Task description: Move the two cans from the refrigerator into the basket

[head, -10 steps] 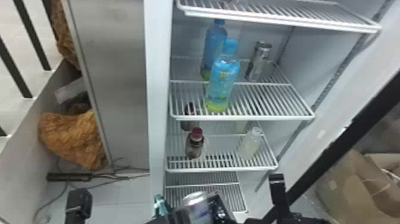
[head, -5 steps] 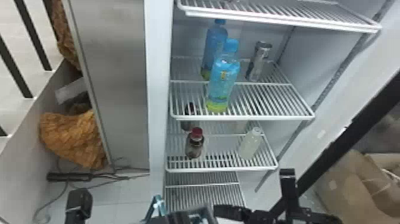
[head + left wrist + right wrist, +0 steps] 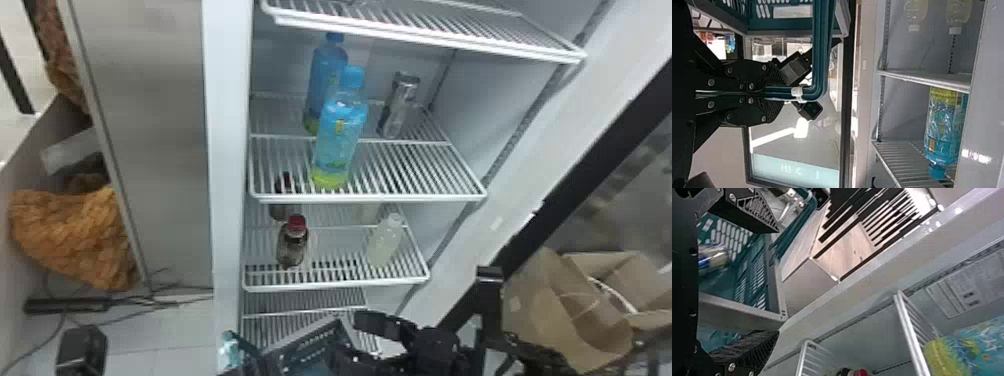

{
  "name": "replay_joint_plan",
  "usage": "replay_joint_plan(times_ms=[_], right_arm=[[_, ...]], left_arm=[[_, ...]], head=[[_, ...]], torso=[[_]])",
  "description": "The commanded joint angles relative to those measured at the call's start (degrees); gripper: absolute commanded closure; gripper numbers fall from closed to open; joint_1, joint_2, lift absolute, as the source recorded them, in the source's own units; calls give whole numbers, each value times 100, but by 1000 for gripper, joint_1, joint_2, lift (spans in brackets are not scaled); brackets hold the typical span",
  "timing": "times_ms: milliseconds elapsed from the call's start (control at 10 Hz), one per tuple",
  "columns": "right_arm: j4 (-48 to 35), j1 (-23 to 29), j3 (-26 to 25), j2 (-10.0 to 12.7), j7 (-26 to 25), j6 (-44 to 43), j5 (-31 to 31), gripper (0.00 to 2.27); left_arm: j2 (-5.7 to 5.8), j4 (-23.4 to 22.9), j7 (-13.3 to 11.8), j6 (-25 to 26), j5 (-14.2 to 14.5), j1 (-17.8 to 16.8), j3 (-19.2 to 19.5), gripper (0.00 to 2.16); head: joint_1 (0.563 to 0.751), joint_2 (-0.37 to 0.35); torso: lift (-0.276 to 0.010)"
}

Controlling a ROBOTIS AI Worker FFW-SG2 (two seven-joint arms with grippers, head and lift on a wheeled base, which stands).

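In the head view, my right gripper [image 3: 367,341] is open above the basket [image 3: 312,345]. In the right wrist view a silver-and-blue can [image 3: 713,259] lies in the teal basket [image 3: 744,305], beyond the parted fingers of my right gripper [image 3: 775,282]. The left arm [image 3: 82,347] shows at the head view's bottom left. My left gripper [image 3: 775,93] is shut on the basket's teal handle [image 3: 820,51]. A tall silver can-like container [image 3: 399,106] stands at the back of a refrigerator shelf [image 3: 400,172], right of two blue bottles.
The front blue bottle [image 3: 340,135] stands near the shelf's edge. On the shelf below are a dark bottle [image 3: 293,242] with a red cap and a pale bottle [image 3: 385,242]. The refrigerator's side wall [image 3: 227,150] is at left; a cardboard box [image 3: 555,310] sits at right.
A second ago a can showed at my right gripper over the basket; now that gripper is open, raised a little, and a can lies inside the basket. The left arm has barely moved.
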Motion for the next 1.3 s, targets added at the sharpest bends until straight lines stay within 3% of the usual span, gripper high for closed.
replay_joint_plan(times_ms=[0, 500, 1200], right_arm=[[49, 0, -62, 31, -35, -135, -307, 130], [176, -56, -302, 146, -264, -1134, -1061, 127], [92, -154, -1010, 427, -1037, -2680, -1039, 122]], left_arm=[[0, 0, -2, -5, -1, 0, 0, 1197], [-26, 0, -2, -19, -12, -14, 11, 1197], [-26, 0, 16, -89, -12, -141, -23, 1197]], head=[[695, -288], [695, -276], [695, -350]], torso=[[-35], [-35], [-35]])
